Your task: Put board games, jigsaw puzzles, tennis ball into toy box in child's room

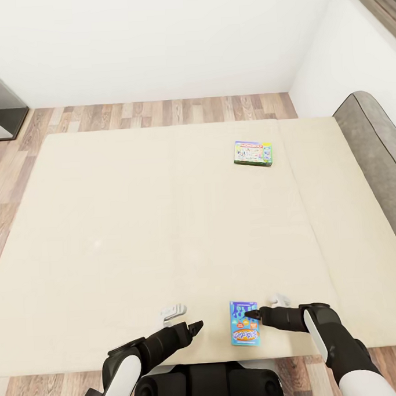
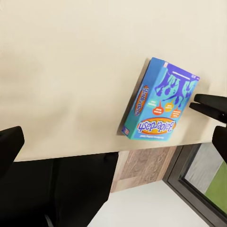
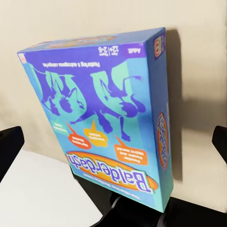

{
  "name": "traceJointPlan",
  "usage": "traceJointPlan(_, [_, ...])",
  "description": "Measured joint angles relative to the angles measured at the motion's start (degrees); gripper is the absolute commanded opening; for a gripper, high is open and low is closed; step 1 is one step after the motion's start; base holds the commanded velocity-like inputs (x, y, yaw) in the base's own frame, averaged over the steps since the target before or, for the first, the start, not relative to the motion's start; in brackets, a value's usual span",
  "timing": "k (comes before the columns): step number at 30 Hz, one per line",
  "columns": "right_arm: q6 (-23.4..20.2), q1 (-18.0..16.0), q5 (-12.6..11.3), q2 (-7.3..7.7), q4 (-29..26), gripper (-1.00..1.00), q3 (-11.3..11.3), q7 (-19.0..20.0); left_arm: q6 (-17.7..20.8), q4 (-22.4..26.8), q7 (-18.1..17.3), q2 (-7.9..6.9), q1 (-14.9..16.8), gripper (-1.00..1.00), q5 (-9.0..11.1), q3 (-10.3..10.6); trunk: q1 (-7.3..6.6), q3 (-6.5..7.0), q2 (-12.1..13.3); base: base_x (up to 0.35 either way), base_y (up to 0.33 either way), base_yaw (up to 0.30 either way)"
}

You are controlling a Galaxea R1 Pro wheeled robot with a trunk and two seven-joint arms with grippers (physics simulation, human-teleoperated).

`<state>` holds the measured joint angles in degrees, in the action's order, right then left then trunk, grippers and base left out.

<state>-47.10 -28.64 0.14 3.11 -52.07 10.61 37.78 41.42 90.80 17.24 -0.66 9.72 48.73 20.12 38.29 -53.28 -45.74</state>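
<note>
Both claws reach over the bed's [image 1: 135,224] near edge, around the blue board game [image 1: 245,331].
Right claw [image 1: 250,315] released, fingertips wide either side of the box; left claw [image 1: 196,326] beside it, grip unclear. Monopoly box [image 1: 253,153] well beyond.

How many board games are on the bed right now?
2: the blue board game at the bed's near edge by the right gripper; the green-edged Monopoly box farther back.

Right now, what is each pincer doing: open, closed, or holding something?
Left pincer: open, holding nothing, above the bed.
Right pincer: open, empty, fingers at the blue board game, not closed on it.
</note>
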Motion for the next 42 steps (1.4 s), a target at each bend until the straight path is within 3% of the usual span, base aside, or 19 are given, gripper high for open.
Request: traceJointPlan(42, [1.3,0.0,0.0,-0.01,2.1,1.0,0.0,-1.9,0.0,0.0,-0.1,0.0,0.0,1.0,0.1,-0.1,0.0,0.0,0.0,0.0,0.013,0.0])
